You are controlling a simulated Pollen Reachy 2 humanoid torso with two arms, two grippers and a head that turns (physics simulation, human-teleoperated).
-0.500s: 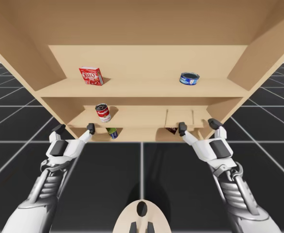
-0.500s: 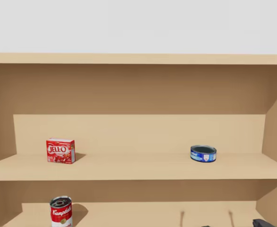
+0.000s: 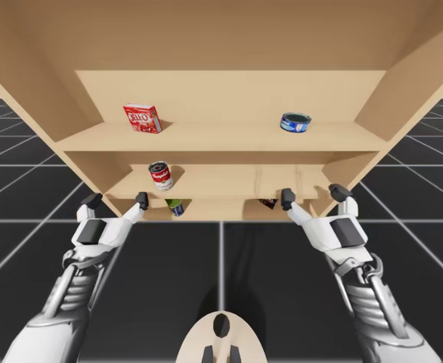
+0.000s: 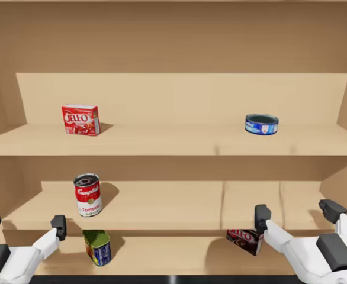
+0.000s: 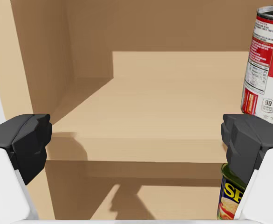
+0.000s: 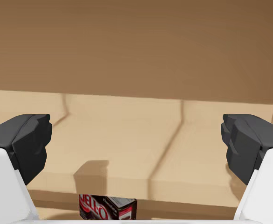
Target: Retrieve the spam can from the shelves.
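The spam can (image 4: 98, 247) is a small tin with a blue, yellow and green label, on the lowest shelf below a red and white soup can (image 4: 87, 194). In the high view the spam can (image 3: 175, 206) peeks out under the middle shelf's edge. My left gripper (image 3: 116, 200) hovers open just in front of the shelves, slightly left of the spam can (image 5: 229, 201), which sits beside and below one finger. My left gripper (image 4: 24, 225) holds nothing. My right gripper (image 3: 313, 195) is open too, in front of the middle shelf's right part, above a dark box (image 6: 107, 207).
A red box (image 4: 80, 119) and a flat blue tin (image 4: 261, 124) stand on the upper shelf (image 4: 173, 145). The dark box (image 4: 244, 239) lies on the lowest shelf at the right. The shelf unit's side walls close in left and right.
My head has turned downward, so the lower shelves and both grippers now show. My right gripper has shifted slightly to the right. The left arm has held still.
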